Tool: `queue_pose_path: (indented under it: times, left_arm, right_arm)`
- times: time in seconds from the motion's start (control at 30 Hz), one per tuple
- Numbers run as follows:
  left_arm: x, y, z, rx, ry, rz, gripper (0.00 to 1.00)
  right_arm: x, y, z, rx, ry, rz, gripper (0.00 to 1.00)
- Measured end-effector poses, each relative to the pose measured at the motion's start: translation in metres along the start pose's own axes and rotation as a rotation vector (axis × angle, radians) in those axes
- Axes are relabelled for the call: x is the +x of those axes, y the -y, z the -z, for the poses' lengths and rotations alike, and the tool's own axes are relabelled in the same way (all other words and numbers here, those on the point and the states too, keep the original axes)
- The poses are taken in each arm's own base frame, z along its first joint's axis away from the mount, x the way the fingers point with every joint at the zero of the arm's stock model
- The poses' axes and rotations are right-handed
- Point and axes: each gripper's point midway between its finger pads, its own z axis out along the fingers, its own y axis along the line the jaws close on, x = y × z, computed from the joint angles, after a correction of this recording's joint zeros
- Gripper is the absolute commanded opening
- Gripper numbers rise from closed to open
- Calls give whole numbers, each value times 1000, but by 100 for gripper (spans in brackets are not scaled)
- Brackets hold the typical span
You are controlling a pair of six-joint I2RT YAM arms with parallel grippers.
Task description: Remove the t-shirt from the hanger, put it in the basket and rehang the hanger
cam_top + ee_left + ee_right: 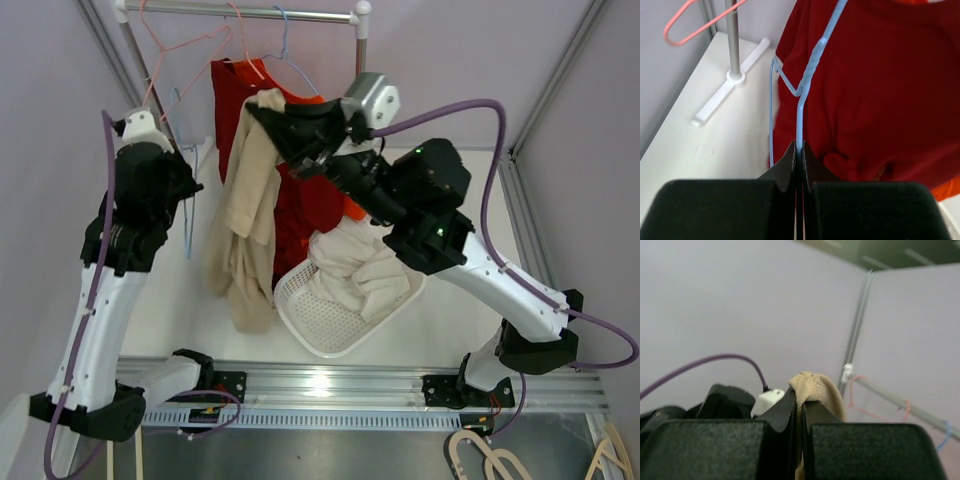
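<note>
The left gripper (799,150) is clamped shut on the thin light-blue wire hanger (801,115), apparently to hold it steady off to the left; the right gripper (800,401) is pinched tight on a fold of the beige cotton t-shirt (814,386) and holds it high, so the cloth hangs in a long drape (248,200) down towards the table; in the top view the shirt and the held hanger (188,225) look apart, so I judge the shirt free of the wire or nearly so, though the far folds hide any last contact; just behind the drape hangs a red garment (232,100) from the metal rail (290,14), close enough to snag; a white perforated plastic basket (300,325) holding more pale clothes sits beside the shirt's lower end, the likely drop place; a pink wire hanger (705,24) is also on the rack
</note>
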Motion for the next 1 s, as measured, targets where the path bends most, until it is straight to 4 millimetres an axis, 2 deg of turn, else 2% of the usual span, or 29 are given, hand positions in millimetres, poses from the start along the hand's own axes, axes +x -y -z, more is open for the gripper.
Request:
queue_pose_path:
  times: [0.1,0.23,0.33,0.43,0.57,0.7,0.77,0.83,0.93,1.0]
  left_arm:
    - [-17,10,-18,4,35,-10,1]
    - [-48,14,-30,-2,107,-3,1]
    - [-73,10,-34,-18,172,8,1]
    - [-92,5,-41,-30,222,7,1]
    - [-96,0,-60,-24,229,-9,1]
    - [-86,-1,-85,7,193,-26,1]
    - [-78,0,-94,27,172,-35,1]
    - [-72,2,-100,54,161,-43,1]
    - [-73,7,-104,96,164,-50,1]
    - [-75,9,-107,113,164,-51,1]
  right_arm:
    - [-37,18,1,58,98,66,0]
    - [-74,41,2,124,175,144,0]
    - [-90,54,6,161,207,190,0]
    - [-97,62,8,180,217,222,0]
    - [-104,70,8,202,223,256,0]
    - [-115,77,11,228,240,287,0]
    - [-118,80,14,242,239,296,0]
    - [-113,85,19,263,221,304,0]
    - [-87,90,35,291,141,312,0]
    - [-61,92,49,312,69,314,0]
